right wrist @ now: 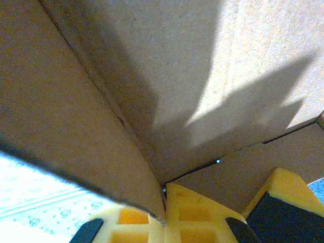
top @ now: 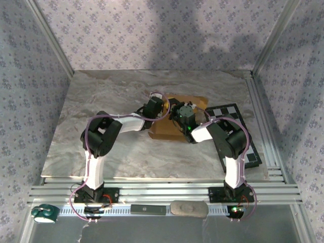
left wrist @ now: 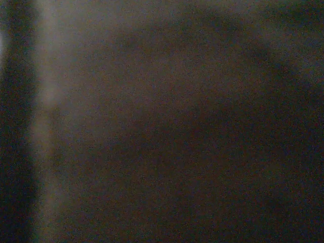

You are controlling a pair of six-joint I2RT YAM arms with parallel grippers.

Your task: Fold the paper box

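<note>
Light, stiff, crease-prone paper box (top: pixel 164 130): to be held near folds. Wall pinched by right gripper (right wrist: pixel 164 216); left gripper (top: pixel 166 109) clenched at box, grasp undeterminable.

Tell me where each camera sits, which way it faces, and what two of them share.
Top external: fixed above and behind the arm bases, looking down at the table; both arms, left gripper and right gripper meeting at the paper box.
Left wrist: on the left wrist; dark, blurred, too close to tell what it faces.
Right wrist: on the right wrist, facing the box's panels; yellow fingers below.
Shared: top external and right wrist both show the paper box.
</note>
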